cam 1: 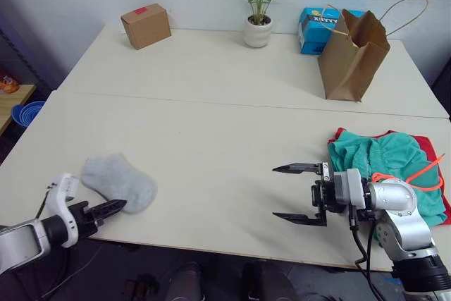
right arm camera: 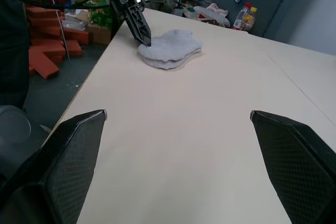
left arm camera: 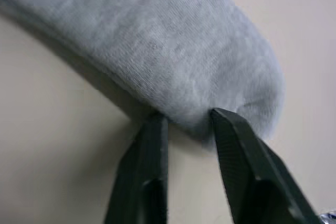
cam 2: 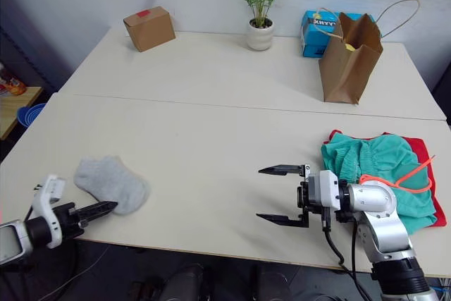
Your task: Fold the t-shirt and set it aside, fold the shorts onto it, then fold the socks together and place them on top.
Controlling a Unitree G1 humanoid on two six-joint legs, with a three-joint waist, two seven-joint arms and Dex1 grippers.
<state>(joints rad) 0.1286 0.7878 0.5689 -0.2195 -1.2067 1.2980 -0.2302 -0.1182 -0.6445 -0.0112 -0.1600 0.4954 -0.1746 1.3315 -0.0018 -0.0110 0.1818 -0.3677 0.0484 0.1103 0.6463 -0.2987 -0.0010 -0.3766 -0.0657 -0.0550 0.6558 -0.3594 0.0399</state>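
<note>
The grey socks (cam 1: 118,181) lie stacked as one bundle near the table's front left corner. My left gripper (cam 1: 116,207) comes in from the front edge, and its narrow tips (left arm camera: 189,121) pinch the bundle's near edge. The right wrist view also shows the socks (right arm camera: 170,51) with the left gripper (right arm camera: 145,39) at their edge. At the front right, the teal-green shorts (cam 1: 380,156) with an orange drawstring (cam 1: 423,173) lie folded on the red t-shirt (cam 1: 428,144). My right gripper (cam 1: 275,192) hovers wide open just left of that pile, pointing left, with nothing between its fingers (right arm camera: 73,150).
Along the back of the table (cam 1: 211,125) stand a cardboard box (cam 1: 146,25), a potted plant (cam 1: 258,5), a blue box (cam 1: 313,29) and a brown paper bag (cam 1: 352,54). A blue bowl (cam 1: 28,112) sits off the table at the left.
</note>
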